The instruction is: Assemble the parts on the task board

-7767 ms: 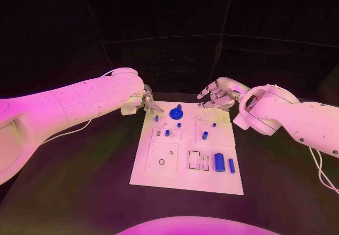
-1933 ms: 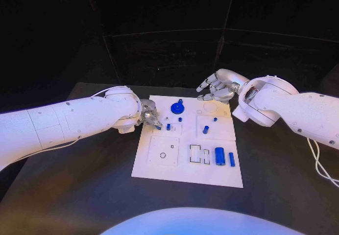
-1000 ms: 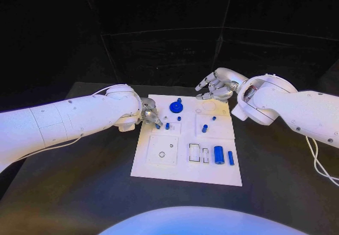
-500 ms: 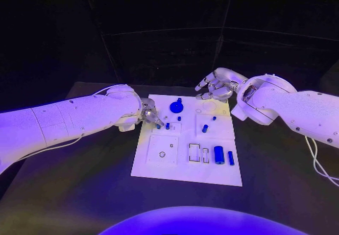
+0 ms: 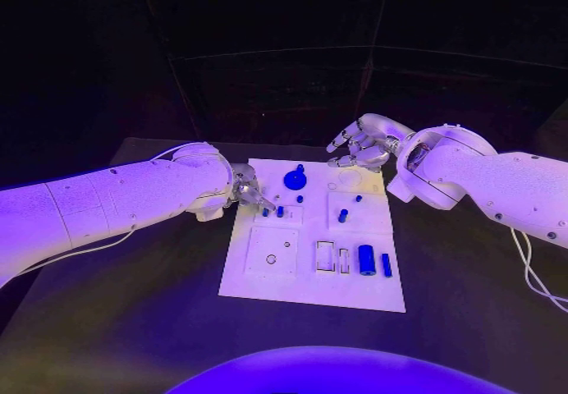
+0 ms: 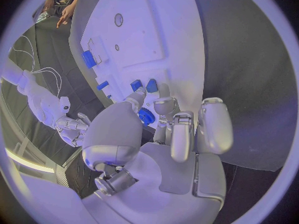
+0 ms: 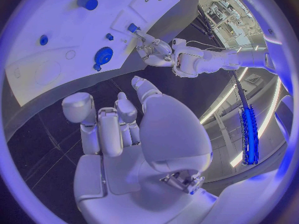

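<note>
The white task board [image 5: 308, 287] lies mid-table with blue parts on it. My left hand [image 5: 249, 190] reaches over the board's left edge. Its thumb and a finger are close to a small blue peg [image 5: 265, 212] at the small raised plate, next to a second peg [image 5: 281, 211]. In the left wrist view the fingertips [image 6: 163, 91] are near the two pegs [image 6: 135, 85], with the blue gear [image 6: 146, 117] behind them. My right hand [image 5: 361, 144] hovers over the board's far right corner, fingers loosely apart and holding nothing.
The blue gear [image 5: 295, 180] stands at the board's far middle. A thick blue cylinder [image 5: 366, 259] and a thin rod [image 5: 386, 263] lie near the right edge, and another peg [image 5: 343, 216] sits further up. Black table surrounds the board.
Since the earliest frame my left hand has come from the board's far left corner towards me to the small plate. Over the last second both hands have barely moved.
</note>
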